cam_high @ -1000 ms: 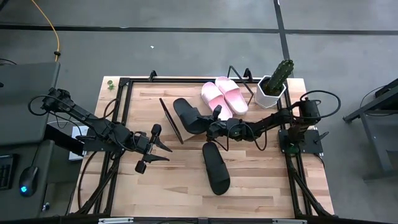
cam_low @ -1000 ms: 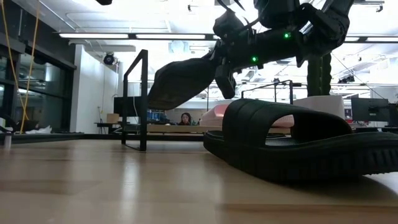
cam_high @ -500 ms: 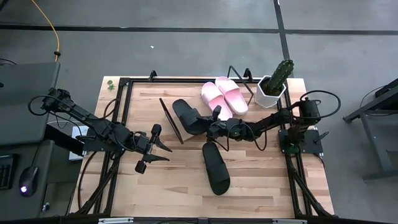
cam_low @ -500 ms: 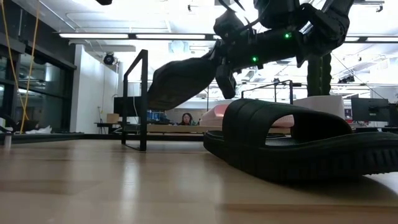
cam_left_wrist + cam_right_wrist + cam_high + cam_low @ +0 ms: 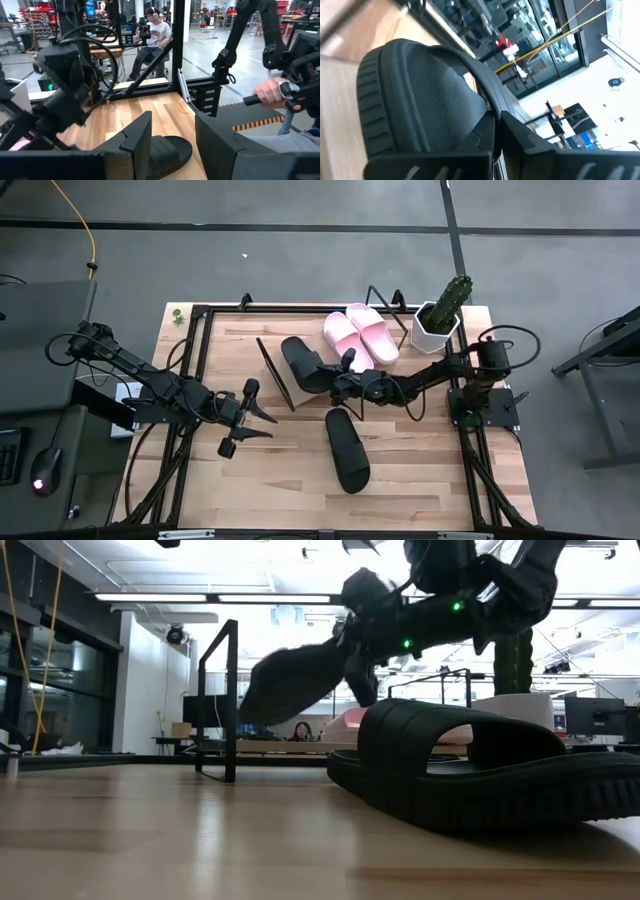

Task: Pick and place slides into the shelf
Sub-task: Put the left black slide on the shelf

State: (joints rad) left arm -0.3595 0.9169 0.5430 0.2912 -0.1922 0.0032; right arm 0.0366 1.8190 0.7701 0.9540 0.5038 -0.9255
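Altogether two pink slides (image 5: 359, 333), two black slides (image 5: 347, 449), one shelf (image 5: 275, 373).

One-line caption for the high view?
Right hand shut on a black open-toe slide, beside the slanted light-wood shelf.

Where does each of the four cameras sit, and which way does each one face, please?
High view: overhead, straight down; both arms, table, right gripper shut on a black slide.
Low view: tabletop height, level; that slide lifted behind the other black slide.
Left wrist view: past open left gripper at the resting slide.
Right wrist view: along its fingers clamping the slide.
High and low share both black slides.
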